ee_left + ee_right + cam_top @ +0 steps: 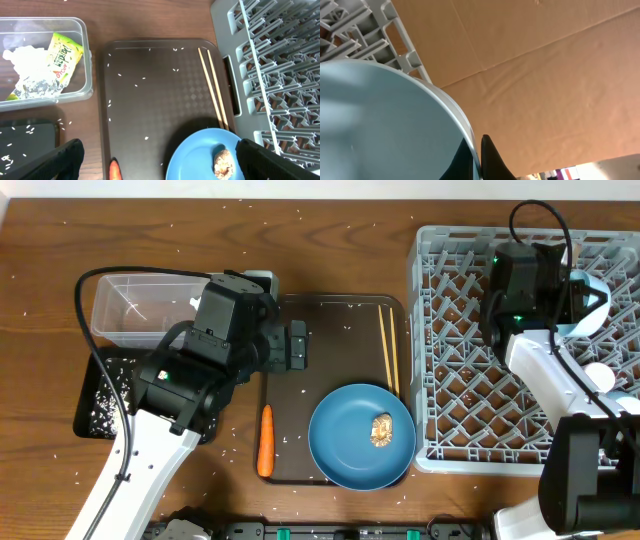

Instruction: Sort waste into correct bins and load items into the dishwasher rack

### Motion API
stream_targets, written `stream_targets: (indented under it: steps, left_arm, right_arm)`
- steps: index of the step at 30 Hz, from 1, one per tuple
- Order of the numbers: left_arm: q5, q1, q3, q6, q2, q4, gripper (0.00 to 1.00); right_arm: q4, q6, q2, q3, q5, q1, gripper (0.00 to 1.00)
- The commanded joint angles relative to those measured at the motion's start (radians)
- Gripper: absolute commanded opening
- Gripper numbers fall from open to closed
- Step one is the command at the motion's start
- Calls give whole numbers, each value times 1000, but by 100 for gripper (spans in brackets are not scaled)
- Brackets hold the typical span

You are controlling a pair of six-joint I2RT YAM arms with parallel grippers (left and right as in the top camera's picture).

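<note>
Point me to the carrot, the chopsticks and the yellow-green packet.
carrot [265,442], overhead view, middle of its body.
chopsticks [210,85], left wrist view, mid-length of left stick.
yellow-green packet [62,59], left wrist view, centre of printed face.

We look on a reddish-brown wooden tabletop [330,250] whose grain runs lengthwise, evenly lit from above so that shadows fall soft. Along its far edge we make out a thin pale strip [250,188], too narrow to identify. In the right wrist view a tan cardboard panel [545,75] fills the background, creased along a slanting fold, with a bright blurred sliver [600,171] beneath it.
</note>
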Motion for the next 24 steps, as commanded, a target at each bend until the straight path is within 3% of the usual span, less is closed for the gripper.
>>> stream_targets:
  steps: [1, 11, 24]
  left_arm:
    - [-19, 5, 3, 14, 0, -2, 98]
    - [-19, 5, 3, 14, 0, -2, 97]
    - [-19, 5, 3, 14, 0, -2, 98]
  right_arm:
    - [10, -116, 5, 8, -23, -5, 1]
    - [-12, -253, 9, 8, -215, 4, 1]
    - [-1, -288, 35, 8, -186, 4, 1]
